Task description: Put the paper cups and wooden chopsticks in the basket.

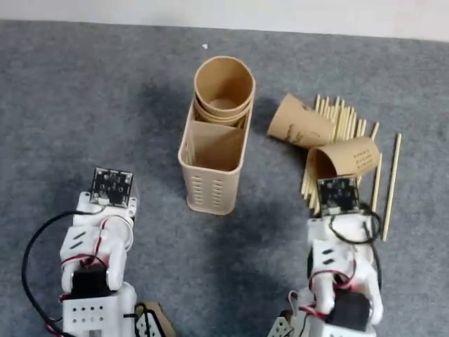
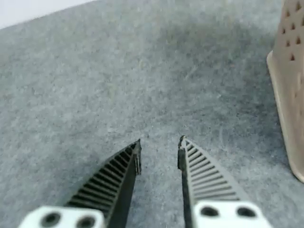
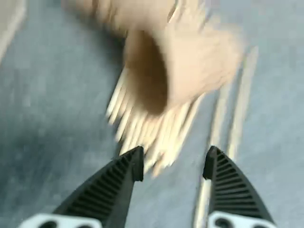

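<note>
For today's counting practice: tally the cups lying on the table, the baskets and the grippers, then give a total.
Lying cups: 2
Basket: 1
Grippers: 2, left gripper and right gripper
Total: 5

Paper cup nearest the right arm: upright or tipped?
Tipped. The paper cup lies on its side on the wooden chopsticks, with its open mouth facing sideways, not up.
</note>
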{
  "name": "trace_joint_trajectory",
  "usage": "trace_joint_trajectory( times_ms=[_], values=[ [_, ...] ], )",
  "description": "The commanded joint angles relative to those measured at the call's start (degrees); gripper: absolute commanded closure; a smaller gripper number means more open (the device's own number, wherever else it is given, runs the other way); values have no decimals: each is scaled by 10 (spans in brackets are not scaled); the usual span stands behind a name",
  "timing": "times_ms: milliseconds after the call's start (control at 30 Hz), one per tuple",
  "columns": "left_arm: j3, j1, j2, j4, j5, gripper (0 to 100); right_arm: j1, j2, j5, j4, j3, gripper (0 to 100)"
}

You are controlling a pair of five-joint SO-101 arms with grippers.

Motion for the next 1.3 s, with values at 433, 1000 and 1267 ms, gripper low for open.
trace_joint_trajectory(
  times_ms=[433,1000,1267],
  values=[
    [17,-3,-33,-23,5,842,-15,297,54,-177,-95,774],
    [17,-3,-32,-24,5,842,-17,681,80,-201,-299,773],
    [17,-3,-32,-24,5,842,-27,688,81,-235,-298,773]
  ],
)
